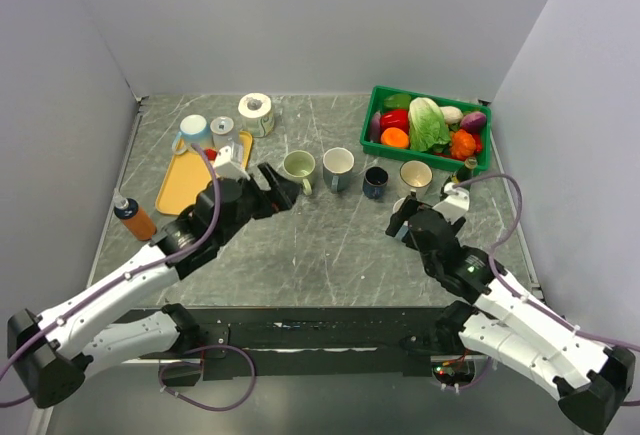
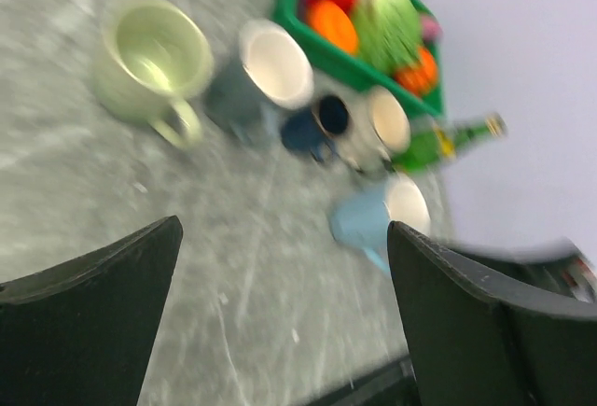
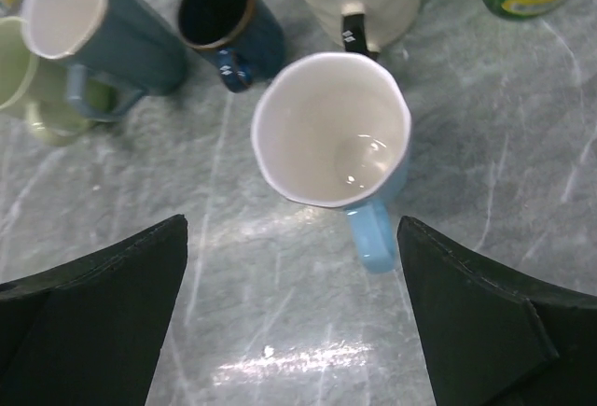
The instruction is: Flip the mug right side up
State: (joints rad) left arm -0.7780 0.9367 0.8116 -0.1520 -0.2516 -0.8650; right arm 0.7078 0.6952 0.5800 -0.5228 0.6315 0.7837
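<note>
Light-blue mug (image 3: 331,135) stands upright — right pincer (image 3: 291,227) gapes empty over it, left pincer (image 2: 284,227) likewise wide open, empty.

I'm looking at a grey marbled worktop (image 1: 340,245), scratched with pale streaks and boxed in by three plain walls. The back wall (image 1: 320,15) runs along the far edge. The left wall (image 1: 50,105) and right wall (image 1: 585,95) close the side edges and meet it at the far corners. All three look a pale lilac-grey. A black strip (image 1: 320,330) runs along the near edge. The light is soft and even, and my right wrist view shows bright glare patches on the worktop.
</note>
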